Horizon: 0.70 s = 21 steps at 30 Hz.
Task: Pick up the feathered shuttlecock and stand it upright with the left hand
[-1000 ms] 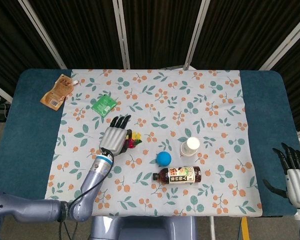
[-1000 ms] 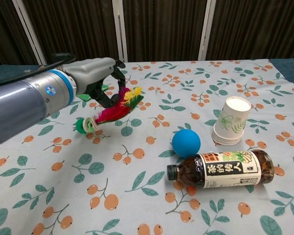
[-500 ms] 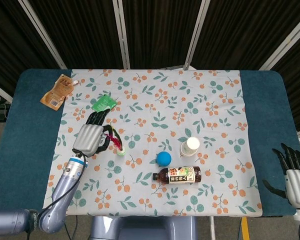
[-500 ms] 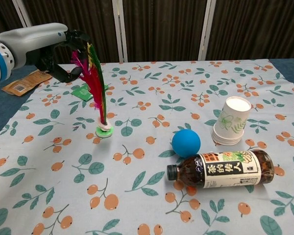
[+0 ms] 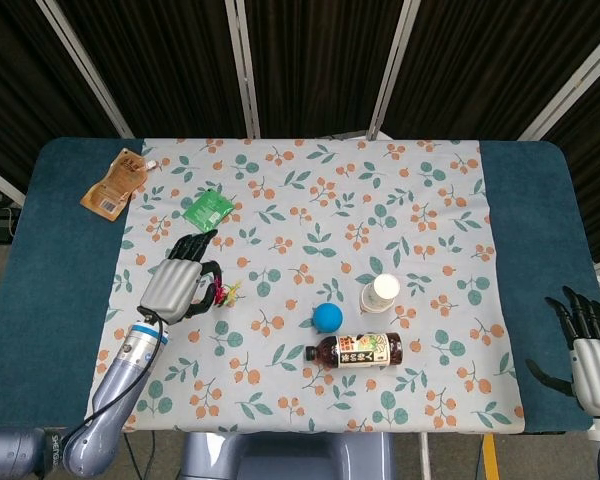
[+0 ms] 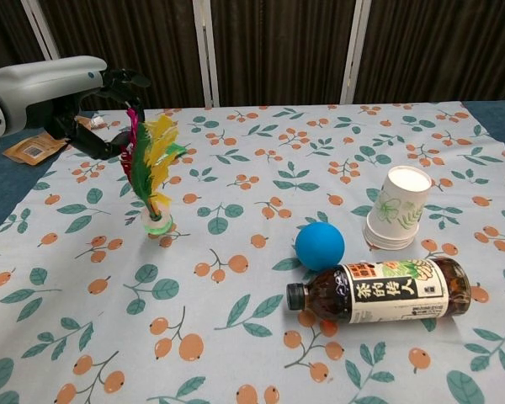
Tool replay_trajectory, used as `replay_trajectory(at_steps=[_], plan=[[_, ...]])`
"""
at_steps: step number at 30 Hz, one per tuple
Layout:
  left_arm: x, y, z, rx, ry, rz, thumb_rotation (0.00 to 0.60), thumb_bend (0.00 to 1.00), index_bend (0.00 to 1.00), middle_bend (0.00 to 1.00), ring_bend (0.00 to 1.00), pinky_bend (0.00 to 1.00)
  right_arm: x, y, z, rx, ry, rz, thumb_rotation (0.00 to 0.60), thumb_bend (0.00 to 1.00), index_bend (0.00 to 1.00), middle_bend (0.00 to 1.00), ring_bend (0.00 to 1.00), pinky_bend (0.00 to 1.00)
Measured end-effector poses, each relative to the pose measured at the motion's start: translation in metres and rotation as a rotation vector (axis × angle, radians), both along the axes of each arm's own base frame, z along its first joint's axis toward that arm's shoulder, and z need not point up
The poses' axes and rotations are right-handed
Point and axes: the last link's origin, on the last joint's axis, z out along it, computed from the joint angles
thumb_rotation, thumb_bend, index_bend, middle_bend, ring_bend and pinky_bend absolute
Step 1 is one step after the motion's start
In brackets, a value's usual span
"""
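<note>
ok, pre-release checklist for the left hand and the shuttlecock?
1. Shuttlecock upright, feathers up: ok.
2. Its base on the tablecloth: looks so, chest view; contact cannot tell.
3. Left hand free of the feathers: cannot tell; its fingers sit right at the feather tops.
4. Blue ball, paper cups and bottle apart from the shuttlecock: ok.
5. Right hand parked at the table's right edge: ok.
</note>
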Motion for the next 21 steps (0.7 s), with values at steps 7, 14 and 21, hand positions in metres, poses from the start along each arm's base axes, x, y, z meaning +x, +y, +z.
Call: replay_trajectory(at_steps=[7,14,21], plan=[[-0.007,-0.006,-0.004,-0.021,0.008,0.008,0.600,0.57,0.56,0.01,0.00,0.00,0.000,0.000,0.000,0.001,0.000,-0.002,0.600,0.10,0.14,0.00,0.00,0.00],[-0.015,-0.012,-0.005,-0.041,0.007,0.015,0.600,0.57,0.56,0.01,0.00,0.00,0.000,0.000,-0.001,0.001,0.002,-0.002,0.600,0.10,0.14,0.00,0.00,0.00],[-0.018,-0.015,-0.003,-0.038,0.001,0.016,0.600,0.56,0.55,0.00,0.00,0.00,0.000,0.000,-0.001,0.001,0.002,-0.003,0.600,0.10,0.14,0.00,0.00,0.00]])
